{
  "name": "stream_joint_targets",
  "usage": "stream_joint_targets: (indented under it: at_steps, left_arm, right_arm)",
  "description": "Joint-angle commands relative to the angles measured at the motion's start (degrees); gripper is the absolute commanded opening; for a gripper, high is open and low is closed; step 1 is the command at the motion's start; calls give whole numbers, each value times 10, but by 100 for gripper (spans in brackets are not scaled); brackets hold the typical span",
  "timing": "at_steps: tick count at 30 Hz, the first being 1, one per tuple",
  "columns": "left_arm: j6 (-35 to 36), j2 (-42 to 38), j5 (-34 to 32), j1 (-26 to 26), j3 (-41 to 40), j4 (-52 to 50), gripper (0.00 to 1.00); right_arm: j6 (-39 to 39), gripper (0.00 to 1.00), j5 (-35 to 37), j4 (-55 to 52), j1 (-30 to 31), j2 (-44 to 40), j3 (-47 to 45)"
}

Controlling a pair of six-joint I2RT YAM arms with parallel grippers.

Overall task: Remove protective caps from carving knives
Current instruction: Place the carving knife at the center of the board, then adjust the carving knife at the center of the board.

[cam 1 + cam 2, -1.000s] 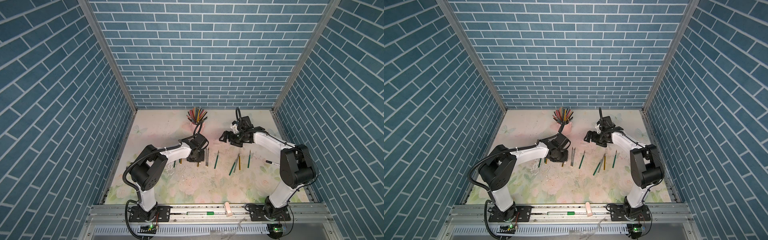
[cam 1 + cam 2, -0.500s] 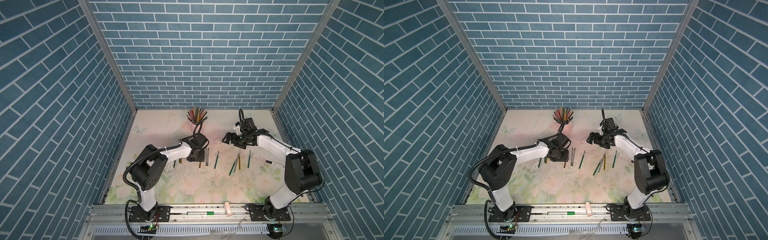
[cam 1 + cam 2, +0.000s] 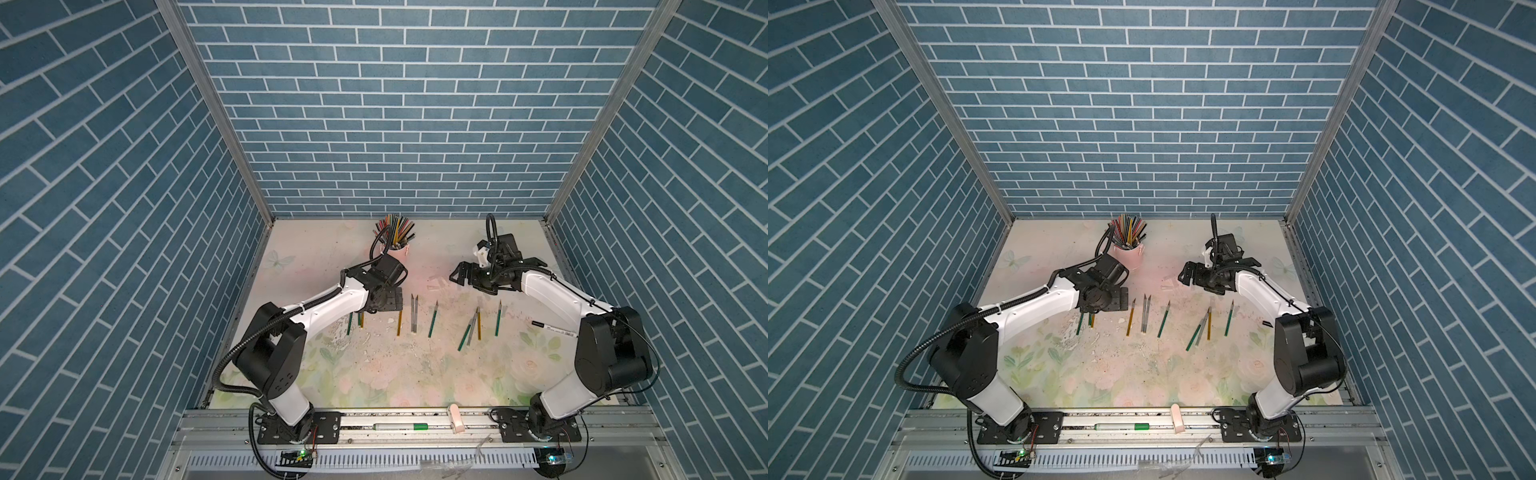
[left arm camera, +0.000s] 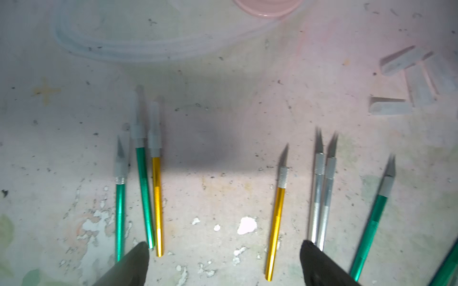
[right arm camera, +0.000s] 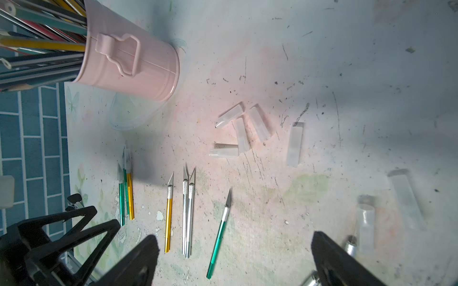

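Note:
My left gripper [image 4: 224,244] [image 3: 390,300] is open and empty, low over the mat. To one side of it lie three carving knives [image 4: 143,198] with translucent protective caps [image 4: 137,116] on their blades. A bare-bladed gold knife [image 4: 277,222] [image 3: 399,324], a silver pair [image 4: 321,198] [image 3: 414,313] and a green one [image 4: 371,222] lie on the other side. My right gripper [image 5: 235,236] [image 3: 461,276] is open and empty, above the mat. Several loose caps [image 5: 238,131] [image 3: 436,282] lie beyond the row, and another cap [image 5: 295,143] lies apart from them.
A pink cup [image 3: 397,249] [image 5: 138,66] full of coloured pencils stands at the back, behind my left wrist. More knives [image 3: 471,328] lie right of centre, with a white marker [image 3: 548,328] by the right arm. A pen [image 3: 399,427] and a pink block [image 3: 455,417] rest on the front rail.
My left gripper's jaws have gone from shut to wide open, and it has moved a little left and toward the back. The right arm has shifted slightly to the right with its jaws still open.

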Motion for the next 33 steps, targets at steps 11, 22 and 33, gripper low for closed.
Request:
stream_joint_targets:
  at_steps: [11, 22, 33]
  left_arm:
    - [5, 20, -14, 43, -26, -24, 80]
    - [27, 79, -11, 48, -9, 1, 59]
    - [30, 99, 4, 60, -13, 22, 54]
  right_arm:
    - [-12, 97, -29, 7, -14, -13, -20]
    - [-14, 96, -40, 5, -26, -9, -24]
    - [-15, 96, -45, 8, -34, -3, -25]
